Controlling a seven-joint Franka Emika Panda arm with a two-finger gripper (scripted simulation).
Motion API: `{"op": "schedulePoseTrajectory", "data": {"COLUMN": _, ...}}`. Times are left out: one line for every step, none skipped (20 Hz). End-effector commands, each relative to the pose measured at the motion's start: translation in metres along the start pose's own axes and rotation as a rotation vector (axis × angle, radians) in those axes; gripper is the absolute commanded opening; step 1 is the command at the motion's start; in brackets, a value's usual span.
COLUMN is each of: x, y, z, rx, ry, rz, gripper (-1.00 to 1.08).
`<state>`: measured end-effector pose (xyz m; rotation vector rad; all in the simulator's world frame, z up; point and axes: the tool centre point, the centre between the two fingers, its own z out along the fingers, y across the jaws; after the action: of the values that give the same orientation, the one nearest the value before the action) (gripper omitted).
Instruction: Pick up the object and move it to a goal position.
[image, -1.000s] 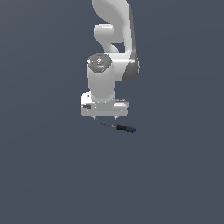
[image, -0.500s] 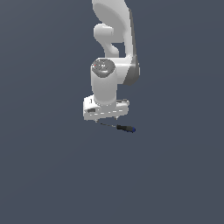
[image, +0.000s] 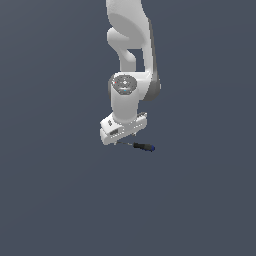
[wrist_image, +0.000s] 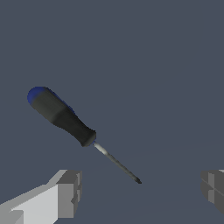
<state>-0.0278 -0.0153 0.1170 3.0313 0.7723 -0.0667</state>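
Observation:
The screwdriver lies flat on the grey surface, thin dark shaft pointing to the exterior view's left, black handle with blue end to the right. In the wrist view the screwdriver lies diagonally, its tip near the gap between the fingers. My gripper hangs just above the shaft end, its hand rotated. In the wrist view the gripper is open and empty, with one finger and the other finger wide apart.
The white arm rises from the gripper to the top of the exterior view. The plain grey surface spreads all around; nothing else stands on it.
The hand has turned about its vertical axis, one end now lower in the exterior view, and sits slightly lower. The screwdriver has not moved.

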Motion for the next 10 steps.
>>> {"op": "schedulePoseTrajectory", "data": {"x": 0.000, "y": -0.004, "z": 0.006, "rx": -0.003, "ry": 0.001, "rz": -0.086, "gripper": 1.00}}
{"op": "schedulePoseTrajectory", "data": {"x": 0.000, "y": -0.006, "z": 0.009, "rx": -0.004, "ry": 0.002, "rz": -0.120, "gripper": 1.00}}
{"op": "schedulePoseTrajectory", "data": {"x": 0.000, "y": -0.008, "z": 0.011, "rx": -0.005, "ry": 0.003, "rz": -0.154, "gripper": 1.00}}
{"op": "schedulePoseTrajectory", "data": {"x": 0.000, "y": -0.010, "z": 0.014, "rx": -0.006, "ry": 0.003, "rz": -0.188, "gripper": 1.00}}
{"op": "schedulePoseTrajectory", "data": {"x": 0.001, "y": -0.012, "z": 0.016, "rx": -0.007, "ry": 0.004, "rz": -0.221, "gripper": 1.00}}
{"op": "schedulePoseTrajectory", "data": {"x": 0.001, "y": -0.014, "z": 0.019, "rx": -0.007, "ry": 0.005, "rz": -0.255, "gripper": 1.00}}
{"op": "schedulePoseTrajectory", "data": {"x": 0.001, "y": -0.016, "z": 0.021, "rx": -0.008, "ry": 0.006, "rz": -0.289, "gripper": 1.00}}
{"op": "schedulePoseTrajectory", "data": {"x": 0.001, "y": -0.018, "z": 0.023, "rx": -0.009, "ry": 0.008, "rz": -0.323, "gripper": 1.00}}
{"op": "schedulePoseTrajectory", "data": {"x": 0.001, "y": -0.020, "z": 0.026, "rx": -0.009, "ry": 0.009, "rz": -0.357, "gripper": 1.00}}
{"op": "schedulePoseTrajectory", "data": {"x": 0.001, "y": -0.022, "z": 0.028, "rx": -0.010, "ry": 0.010, "rz": -0.391, "gripper": 1.00}}
